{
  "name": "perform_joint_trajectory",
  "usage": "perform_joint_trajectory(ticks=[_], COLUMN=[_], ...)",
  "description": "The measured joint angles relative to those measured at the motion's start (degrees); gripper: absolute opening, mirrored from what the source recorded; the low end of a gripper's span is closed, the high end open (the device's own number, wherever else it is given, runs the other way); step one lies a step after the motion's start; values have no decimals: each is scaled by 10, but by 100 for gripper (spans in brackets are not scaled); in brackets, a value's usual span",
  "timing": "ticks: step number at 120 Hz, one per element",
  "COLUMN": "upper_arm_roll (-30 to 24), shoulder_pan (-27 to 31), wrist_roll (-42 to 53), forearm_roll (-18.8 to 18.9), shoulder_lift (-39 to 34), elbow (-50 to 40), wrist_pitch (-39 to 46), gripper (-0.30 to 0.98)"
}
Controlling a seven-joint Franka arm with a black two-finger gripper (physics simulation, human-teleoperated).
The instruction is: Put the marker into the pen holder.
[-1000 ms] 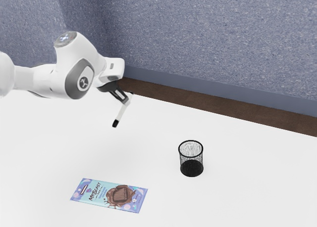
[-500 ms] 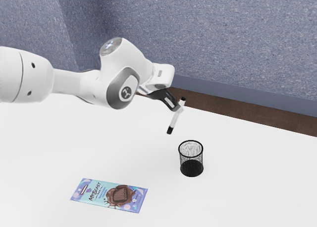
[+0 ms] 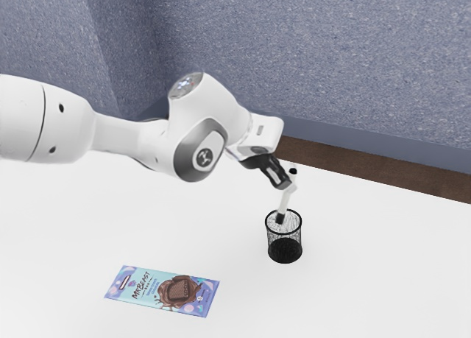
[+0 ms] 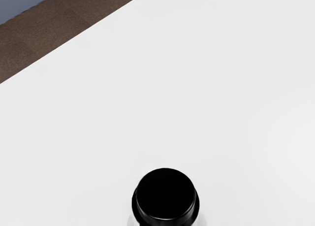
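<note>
Exterior view: white tabletop, smooth and pale, seen from above; its far edge slants downward toward the exterior view's right; beyond it run brown floor, a plain blue-grey skirting and a speckled wall of like colour
Arm: white arm with grey joint covers; enters from the exterior view's left and reaches over the tabletop
Gripper: black gripper, closed around the marker, which it grips by its upper part, above the pen holder
Marker: white marker with black ends, tilted; its lower end appears within the ring of the pen holder's mouth, how deep I cannot tell from where I stand
Pen holder: round black mesh pen holder, upright on the tabletop; its rim appears around the marker's lower end, and its wall stands below the gripper
Chocolate bar: blue and purple MrBeast chocolate bar, lying flat, well apart from the pen holder, toward the exterior view's left and nearer the camera
Room for moving: white surface extends between chocolate bar and pen holder, and from the pen holder toward the exterior view's right
Wrist view: the marker's round black end, large against the tabletop; the table edge crosses at a slant, with brown floor beyond
</note>
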Motion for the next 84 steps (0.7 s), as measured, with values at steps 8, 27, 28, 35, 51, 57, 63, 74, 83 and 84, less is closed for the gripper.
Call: perform_joint_trajectory(ticks=[8,27,28,35,51,57,63,74,83,84], upper_arm_roll=[-2,-3,-4,-3,14,49,95,186,246,252], shoulder_pan=[0,0,0,0,-1,-1,0,3,2,2], wrist_roll=[0,3,4,6,5,2,-5,-29,-51,-53], forearm_roll=[0,-4,-4,-5,-7,-4,7,36,56,58], shoulder_lift=[3,17,17,20,37,36,26,12,-45,-51], elbow=[0,3,3,4,16,67,120,235,251,249], wrist_pitch=[0,-1,-1,-2,-22,-80,-154,-304,-406,-416], gripper=[-7,19,21,33,49,53,56,61,63,63])
